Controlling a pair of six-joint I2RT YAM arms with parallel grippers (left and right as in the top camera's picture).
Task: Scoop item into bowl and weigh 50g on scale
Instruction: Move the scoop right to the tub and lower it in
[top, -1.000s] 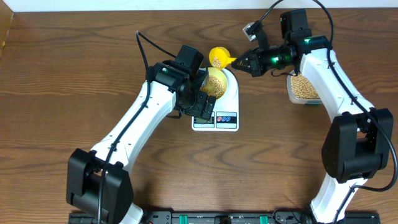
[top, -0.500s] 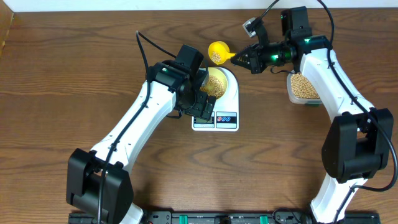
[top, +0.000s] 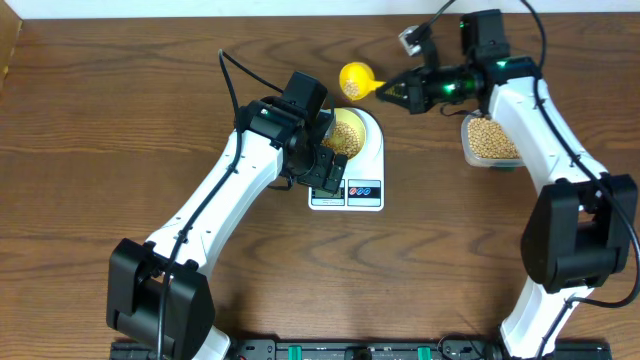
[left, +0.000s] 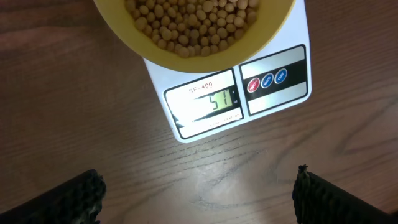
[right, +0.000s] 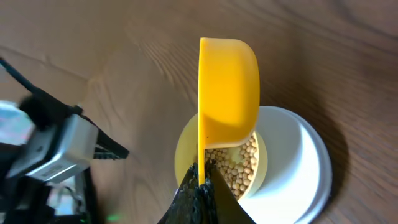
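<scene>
The pale yellow bowl (top: 345, 133) sits on the white scale (top: 362, 190) and holds many tan beans (left: 193, 18). The scale's display (left: 214, 102) reads 51. My left gripper (left: 199, 194) hovers open over the scale, nothing between its fingers. My right gripper (right: 203, 175) is shut on the handle of the bright yellow scoop (top: 354, 78). The scoop is in the air just behind the bowl. In the right wrist view the scoop (right: 230, 93) shows edge-on above the bowl (right: 186, 149).
A clear plastic tub (top: 488, 140) filled with beans stands to the right of the scale, under my right arm. My left arm slants across the table's middle from the near edge. A pale wall edge runs along the far side.
The right gripper has carried the scoop back from the bowl's rim toward the far edge and slightly right. The left arm, bowl and scale have not moved.
</scene>
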